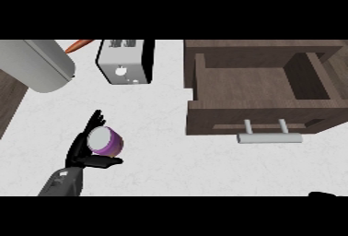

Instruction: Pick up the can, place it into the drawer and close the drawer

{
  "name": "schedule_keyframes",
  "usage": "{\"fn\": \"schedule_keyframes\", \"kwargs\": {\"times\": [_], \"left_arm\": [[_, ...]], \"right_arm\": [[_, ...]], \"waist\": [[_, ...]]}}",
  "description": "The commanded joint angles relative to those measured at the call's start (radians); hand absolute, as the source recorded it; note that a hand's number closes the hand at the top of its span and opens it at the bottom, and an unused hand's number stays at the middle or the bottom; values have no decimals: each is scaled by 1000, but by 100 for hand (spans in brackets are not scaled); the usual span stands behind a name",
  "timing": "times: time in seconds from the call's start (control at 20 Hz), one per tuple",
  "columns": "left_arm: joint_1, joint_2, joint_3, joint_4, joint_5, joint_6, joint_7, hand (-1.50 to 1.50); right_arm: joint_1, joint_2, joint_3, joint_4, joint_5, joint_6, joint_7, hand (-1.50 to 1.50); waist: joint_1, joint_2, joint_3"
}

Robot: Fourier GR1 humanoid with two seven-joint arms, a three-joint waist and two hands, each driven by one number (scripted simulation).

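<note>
Left hand [81,150] is at the lower left of the white counter [163,152], fingers straight along the far-left side of the can [105,141], thumb stuck out under it on the near side; so the can is cradled between fingers and thumb rather than wrapped, and I can't tell if it is lifted or resting on the counter. Can is purple with a pale metal lid, tilted so the lid faces up-left. Judging by look: rigid, short cylinder, smooth wall, probably light to middling, not fragile but likely slick and prone to rolling if let go on its side. Best hold is across the curved wall at mid-height, fingers one side and thumb opposite, not on the flat lid. Drawer [262,90] stands open at upper right, well apart from the can, inside bare wood, metal handle [268,137] on its near front. Right hand [323,194] shows only as a dark sliver at the lower right edge, fingers not readable. Toaster [124,62] and a grey appliance [37,64] sit at the back left, clear of the route.
</note>
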Motion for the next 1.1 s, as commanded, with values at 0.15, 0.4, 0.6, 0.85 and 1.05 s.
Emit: {"fn": "schedule_keyframes", "kwargs": {"times": [0.15,0.4,0.6,0.85,1.05], "left_arm": [[-120,-10,-12,116,-8,-54,-7,150],[-159,-18,-11,185,-13,-89,-72,150],[-184,-6,-11,158,0,-118,-56,150],[-221,-99,41,126,55,75,12,150],[-302,-101,116,189,106,158,-5,150]], "right_arm": [[39,12,-1,-71,-16,13,28,-150],[-57,-35,-48,-51,-27,-17,72,-150],[-48,-17,-31,-1,8,-9,35,-150],[-33,5,-21,-11,21,-16,22,-150],[-5,19,-1,9,46,8,-38,-150]], "waist": [[-7,1,0],[-6,3,-1],[-1,1,0],[3,-1,1],[-11,4,0]]}}
